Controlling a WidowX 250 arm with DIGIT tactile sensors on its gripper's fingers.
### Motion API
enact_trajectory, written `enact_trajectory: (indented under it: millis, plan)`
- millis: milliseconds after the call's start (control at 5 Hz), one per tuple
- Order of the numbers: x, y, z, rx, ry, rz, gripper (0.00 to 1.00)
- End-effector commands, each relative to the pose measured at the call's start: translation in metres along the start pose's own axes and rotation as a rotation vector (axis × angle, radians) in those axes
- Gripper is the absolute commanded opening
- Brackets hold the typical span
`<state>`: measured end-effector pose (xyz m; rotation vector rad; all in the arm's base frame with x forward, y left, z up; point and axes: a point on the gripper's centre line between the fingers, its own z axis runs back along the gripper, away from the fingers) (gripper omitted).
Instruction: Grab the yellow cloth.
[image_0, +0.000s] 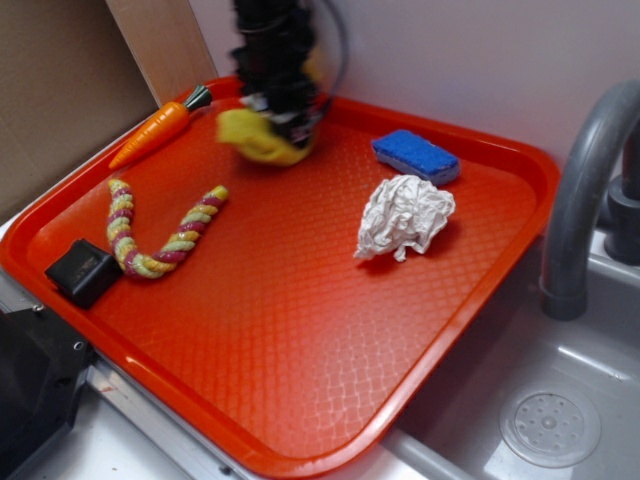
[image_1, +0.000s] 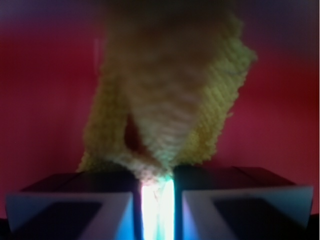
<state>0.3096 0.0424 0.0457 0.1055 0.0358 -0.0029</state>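
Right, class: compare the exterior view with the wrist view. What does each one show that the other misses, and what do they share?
Only the exterior view shows the toy carrot, braided rope, black block, blue sponge, crumpled paper wad, faucet and sink.

Only the wrist view shows the end effector up close, its fingers nearly together, pinching a fold of fabric.

Both show the yellow cloth and the red tray.
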Motion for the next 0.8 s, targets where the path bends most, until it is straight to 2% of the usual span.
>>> enact_trajectory:
  millis: [0,200,400,600]
  plan:
    - [-0.073,-0.011,0.125,0.012,-0.1,0.067,0.0]
    - [-0.087,-0.005,0.174,0.0,-0.112,0.062,0.0]
    - [-0.077,-0.01,0.193,0.008,-0.091,0.075,0.0]
    - [-0.06,-0.014,0.173,0.0,-0.046,0.106,0.0]
